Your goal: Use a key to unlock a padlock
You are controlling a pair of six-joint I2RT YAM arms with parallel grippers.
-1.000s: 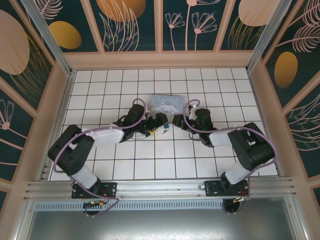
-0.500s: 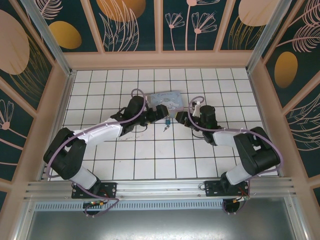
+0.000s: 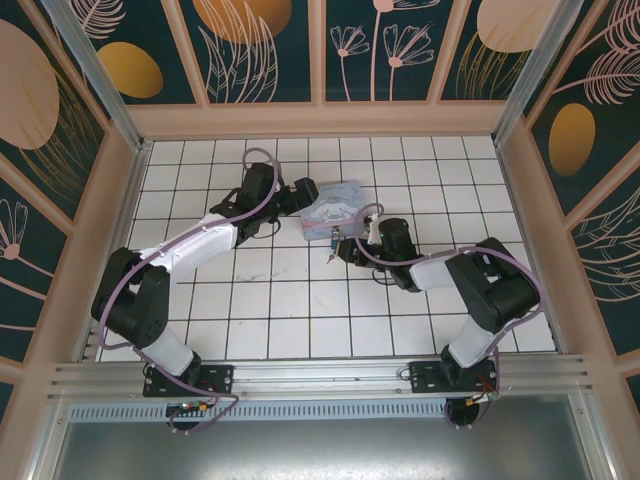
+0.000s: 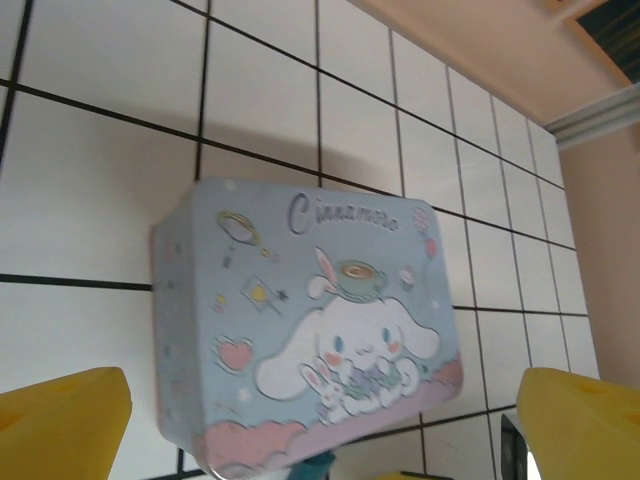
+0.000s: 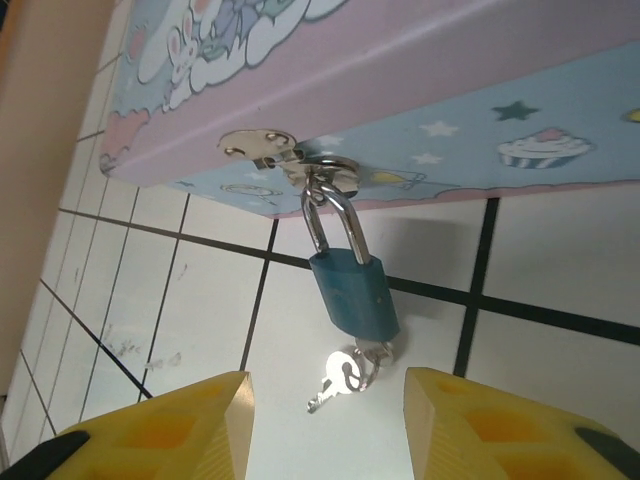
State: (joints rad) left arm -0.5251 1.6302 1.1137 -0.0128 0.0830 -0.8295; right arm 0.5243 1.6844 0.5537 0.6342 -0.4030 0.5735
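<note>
White tiles with black lines cover the table (image 3: 250, 300), and dark walls with painted flowers stand around it; from above, the pale blue tin box with a cartoon puppy on its lid (image 3: 335, 205) lies a little past the middle of the table; the left gripper (image 3: 303, 196) is just beside the box's left end; the right gripper (image 3: 345, 247) is near the box's near side; the small blue padlock with a silver loop (image 3: 328, 241) sits at that near side, just left of the right gripper.

From the left wrist, the left gripper's yellow fingers (image 4: 62, 425) are spread wide with the box lid between them; they hold nothing.

From the right wrist, the padlock (image 5: 350, 295) hangs from the silver clasp (image 5: 285, 150) on the box's edge; both ends of its loop go into the blue body; the little silver key (image 5: 345, 375) touches the lock's bottom end; the right gripper's yellow fingers (image 5: 170, 425) are spread apart, one to each side of the key; they touch nothing.
</note>
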